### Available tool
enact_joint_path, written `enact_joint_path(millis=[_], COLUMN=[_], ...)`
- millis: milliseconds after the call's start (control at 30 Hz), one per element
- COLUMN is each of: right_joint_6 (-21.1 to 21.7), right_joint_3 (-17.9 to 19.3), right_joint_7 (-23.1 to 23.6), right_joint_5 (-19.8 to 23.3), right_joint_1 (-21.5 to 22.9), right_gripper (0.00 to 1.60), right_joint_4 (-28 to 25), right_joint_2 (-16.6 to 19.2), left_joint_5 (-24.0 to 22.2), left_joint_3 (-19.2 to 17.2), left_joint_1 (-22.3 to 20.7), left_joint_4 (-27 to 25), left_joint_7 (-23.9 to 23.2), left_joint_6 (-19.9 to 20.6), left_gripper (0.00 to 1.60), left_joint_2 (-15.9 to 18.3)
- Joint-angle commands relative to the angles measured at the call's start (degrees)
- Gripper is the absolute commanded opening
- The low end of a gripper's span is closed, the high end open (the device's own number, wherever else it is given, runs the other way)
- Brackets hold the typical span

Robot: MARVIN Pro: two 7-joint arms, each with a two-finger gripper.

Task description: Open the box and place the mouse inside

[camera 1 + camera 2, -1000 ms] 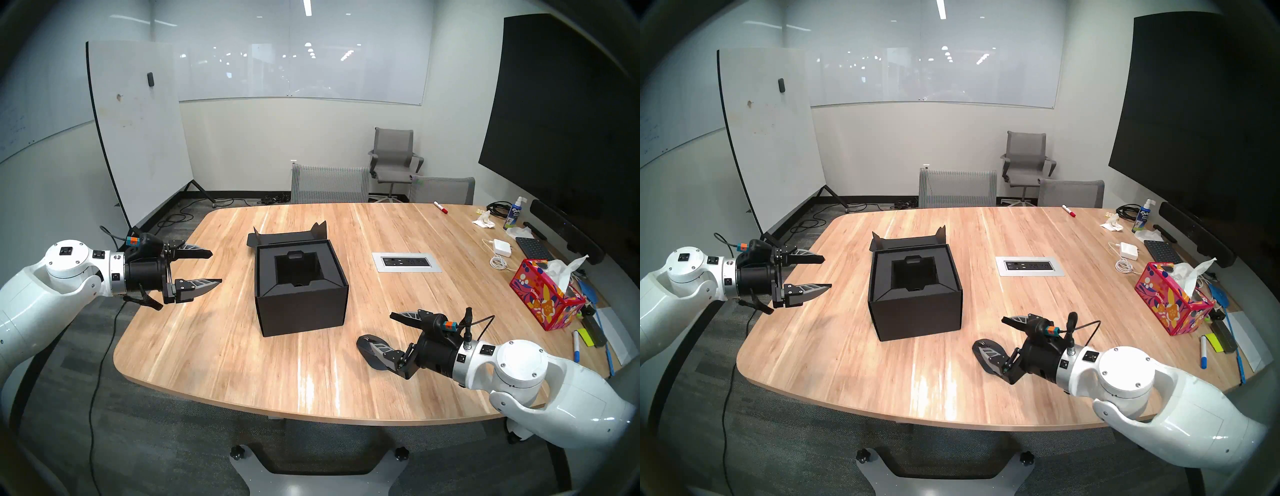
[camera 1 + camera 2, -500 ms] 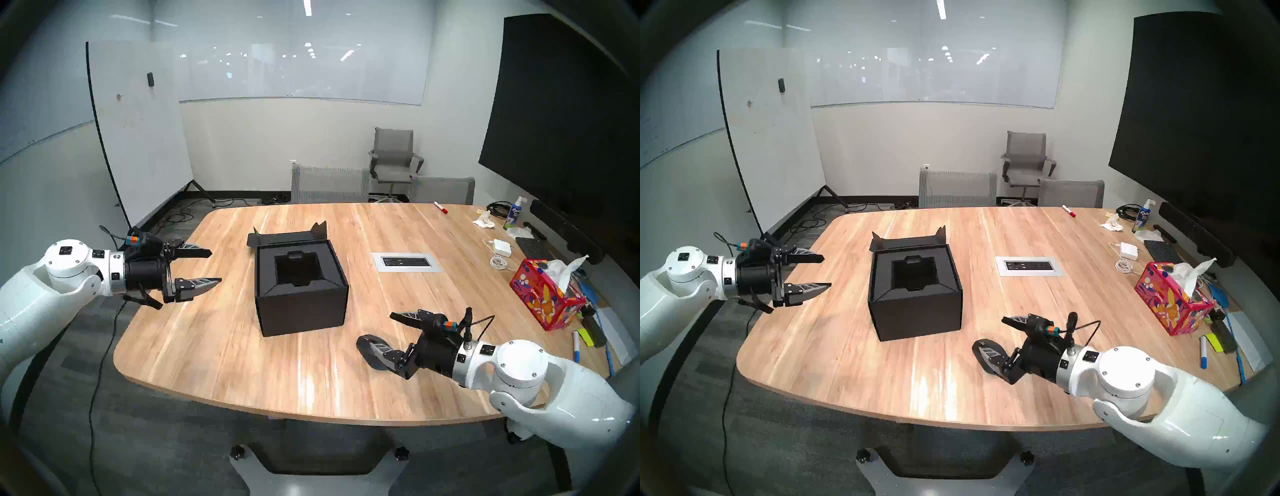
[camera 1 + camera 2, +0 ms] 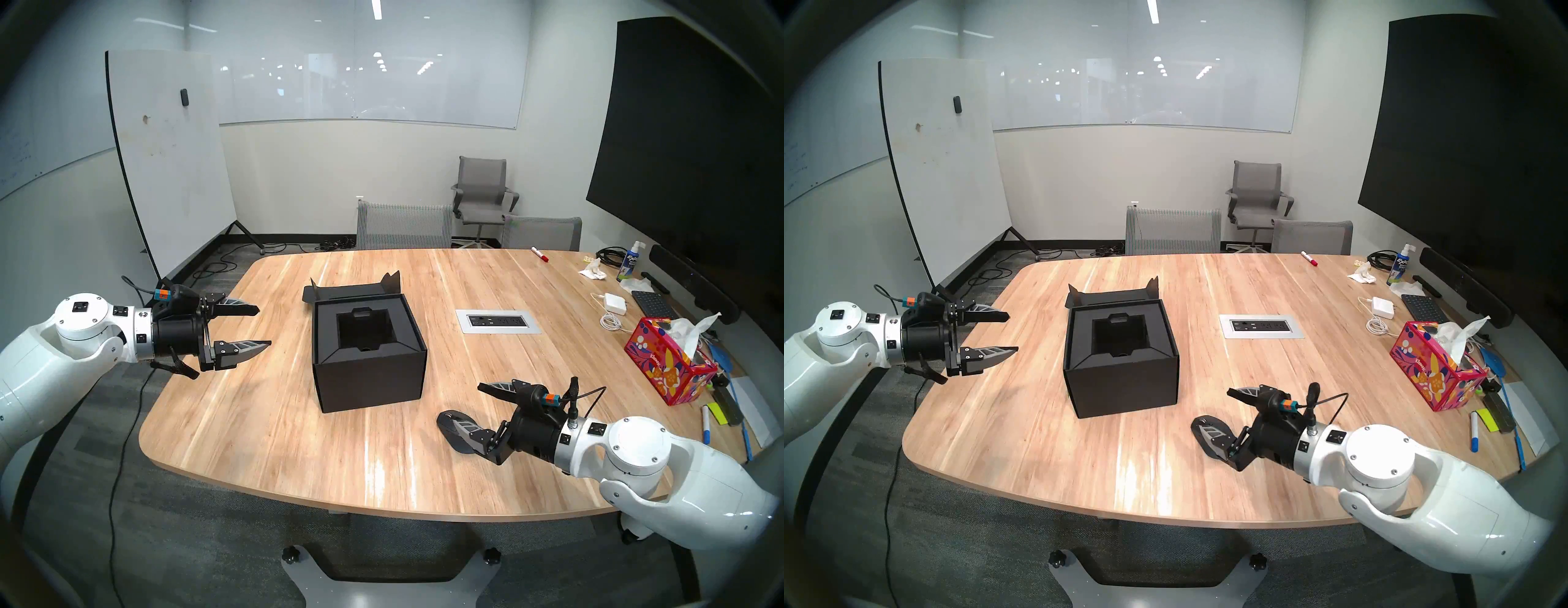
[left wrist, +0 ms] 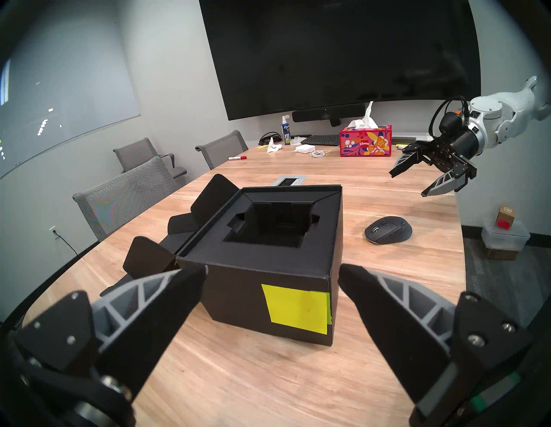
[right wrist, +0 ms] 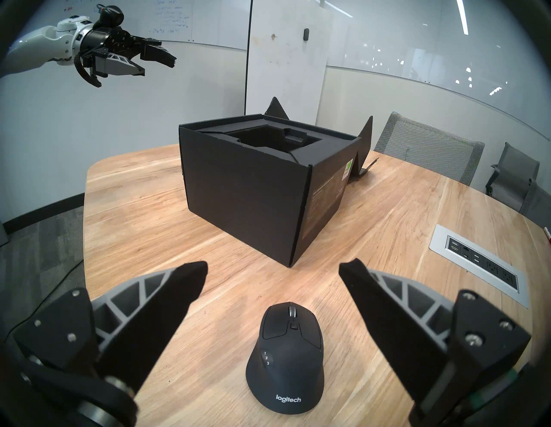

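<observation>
Midway across the table [image 3: 263,424], the box [image 3: 368,380] stands with its lid [image 3: 348,291] folded back behind it and its black insert [image 3: 365,335] exposed, the square recess empty. Yellow-green sticky notes [image 4: 298,308] mark the box wall facing the left gripper [image 3: 264,327], which hangs above the table's left edge, well apart from the box, its fingers spread wide and holding nothing. Nearer the front edge, the mouse [image 5: 285,362] rests on the wood to the right of the box, apart from it, with pale lettering at its tail and its scroll wheel turned toward the box. Over it, the right gripper [image 3: 460,403] hovers with fingers spread, empty; in the right wrist view the mouse lies between the two fingers [image 5: 167,301], neither of them touching it, while in the head views one finger partly covers it. Farther right sit a power panel [image 3: 498,321] set into the tabletop, a floral tissue box [image 3: 666,365], a white adapter [image 3: 616,303], a keyboard [image 3: 653,303] and a spray bottle [image 3: 629,261].
</observation>
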Motion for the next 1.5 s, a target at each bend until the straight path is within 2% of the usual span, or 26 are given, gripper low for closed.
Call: enact_joint_path(millis=[0, 333, 567, 967, 1467], right_joint_6=[-0.5, -2.1, -1.7, -1.2, -1.1], right_joint_3=[0.5, 1.7, 0.2, -1.6, -1.8], right_joint_7=[0.2, 1.2, 4.3, 7.7, 7.7], right_joint_5=[0.3, 2.2, 4.3, 5.2, 5.5], right_joint_1=[0.2, -0.9, 0.2, 2.5, 1.7], right_gripper=[1.60, 1.60, 1.60, 1.60, 1.60], right_joint_4=[-0.7, 0.4, 3.1, 7.1, 7.7], right_joint_2=[0.1, 0.7, -1.0, -2.6, -3.0], left_joint_5=[-0.3, -0.3, -0.3, -0.4, -0.4], left_joint_3=[-0.7, -0.6, -0.6, -0.6, -0.5], left_joint_1=[-0.6, -0.6, -0.6, -0.6, -0.6], left_joint_4=[-0.2, -0.3, -0.3, -0.3, -0.3], left_joint_7=[-0.1, -0.1, 0.0, 0.0, 0.0], left_joint_6=[-0.2, -0.2, -0.2, -0.2, -0.2], left_gripper=[1.60, 1.60, 1.60, 1.60, 1.60], left_joint_2=[0.2, 0.2, 0.2, 0.3, 0.3])
